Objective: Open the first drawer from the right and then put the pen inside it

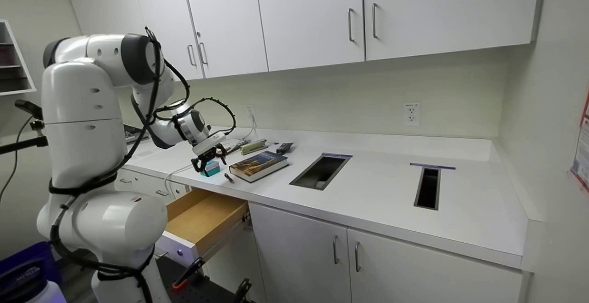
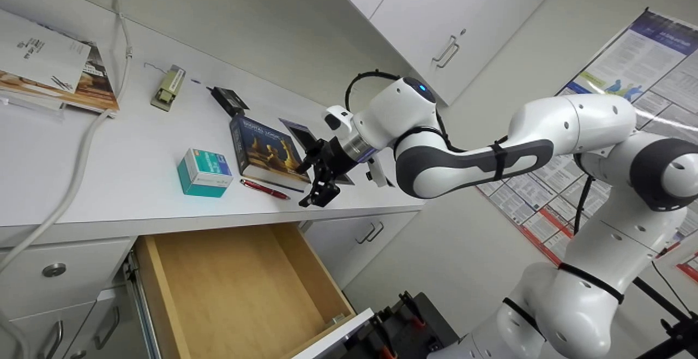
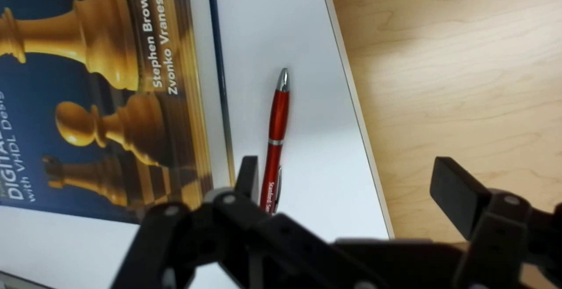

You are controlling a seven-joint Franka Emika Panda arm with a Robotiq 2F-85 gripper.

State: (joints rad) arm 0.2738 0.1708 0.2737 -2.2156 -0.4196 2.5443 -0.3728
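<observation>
The drawer (image 1: 208,215) is pulled out below the counter edge, with its tan wooden inside bare. It also shows in an exterior view (image 2: 234,288) and at the right of the wrist view (image 3: 448,82). The red pen (image 3: 279,120) lies on the white counter between the book and the counter edge. It shows in both exterior views (image 1: 228,178) (image 2: 264,189). My gripper (image 3: 344,166) is open and empty above the counter's front edge. In the wrist view its left finger appears beside the pen and hides the pen's lower end. Its right finger appears over the drawer.
A thick book (image 2: 267,151) lies right beside the pen. A teal and white box (image 2: 204,173) stands near the pen's lower end. A green stapler (image 2: 168,87), a black object (image 2: 228,100) and a white cable (image 2: 82,157) are on the counter. Two slots (image 1: 320,173) open in the countertop.
</observation>
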